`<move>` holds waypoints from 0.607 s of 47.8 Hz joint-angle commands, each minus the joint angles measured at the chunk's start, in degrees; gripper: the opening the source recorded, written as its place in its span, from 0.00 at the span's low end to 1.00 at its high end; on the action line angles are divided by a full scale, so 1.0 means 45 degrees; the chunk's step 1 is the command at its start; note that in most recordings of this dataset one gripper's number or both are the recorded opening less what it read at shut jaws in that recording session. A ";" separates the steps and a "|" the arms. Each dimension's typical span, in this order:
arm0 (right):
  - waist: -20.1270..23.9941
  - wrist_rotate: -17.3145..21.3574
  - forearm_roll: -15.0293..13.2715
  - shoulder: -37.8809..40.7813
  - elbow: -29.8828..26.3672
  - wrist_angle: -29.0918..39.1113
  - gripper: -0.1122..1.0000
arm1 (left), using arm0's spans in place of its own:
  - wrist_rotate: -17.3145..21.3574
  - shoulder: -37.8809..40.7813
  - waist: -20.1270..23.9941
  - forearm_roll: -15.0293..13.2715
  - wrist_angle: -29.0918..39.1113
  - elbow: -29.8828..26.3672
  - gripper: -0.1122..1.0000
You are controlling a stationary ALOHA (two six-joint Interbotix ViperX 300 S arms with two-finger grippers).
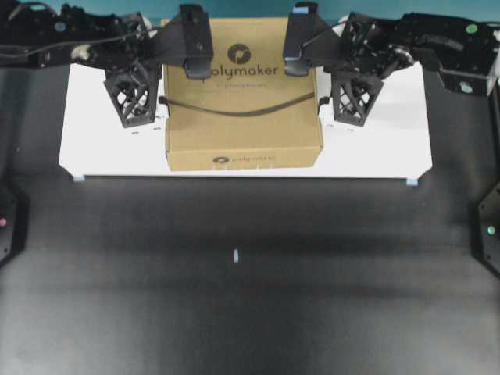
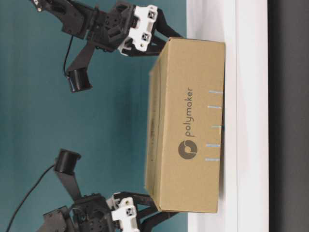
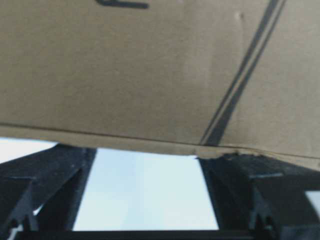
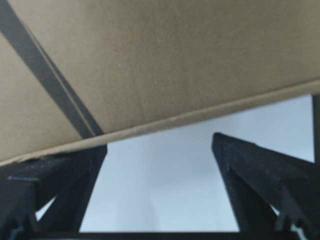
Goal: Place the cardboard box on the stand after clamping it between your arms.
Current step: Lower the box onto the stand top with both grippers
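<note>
the cardboard box (image 1: pixel 244 105) is held between the arms, slightly tilted, just over the stand (image 1: pixel 375 152), near its middle, with its front edge close to the stand's front edge. the box top shows a round dark logo, the word "polymaker" and a curved dark line running across it. in the table-level view, which is turned on its side, the same box (image 2: pixel 186 125) is tilted just over the white stand (image 2: pixel 251 116), and small light-blue marks show along the box's lower edge.

the left gripper (image 1: pixel 133 98) stands just beside the box's left side, and the right gripper (image 1: pixel 353 98) just beside its right side, both over the stand's white top. each arm's flat black part reaches over a rear corner of the box top. the grippers press against the box sides.

both sets of fingers are spread wide and have nothing gripped between them. in the left wrist view the fingers (image 3: pixel 47 185) sit below the box's lower edge with white stand between them. the right wrist view shows its fingers (image 4: pixel 260 180) spread the same way under the cardboard edge.

the stand lies on a dark bench (image 1: pixel 234 297), which carries a small white mark (image 1: pixel 236 255) in front of the stand.
</note>
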 commanded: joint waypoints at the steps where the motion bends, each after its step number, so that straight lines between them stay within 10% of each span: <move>1: 0.1387 0.0273 0.0176 0.0117 -0.0508 -0.0957 0.84 | -0.0078 0.0059 -0.0156 -0.0156 -0.0957 -0.0859 0.79; 29: 0.1094 -0.0195 0.0098 -0.0508 0.0586 -0.1152 0.84 | 0.0898 -0.0723 0.0508 -0.0156 -0.0977 0.0820 0.79</move>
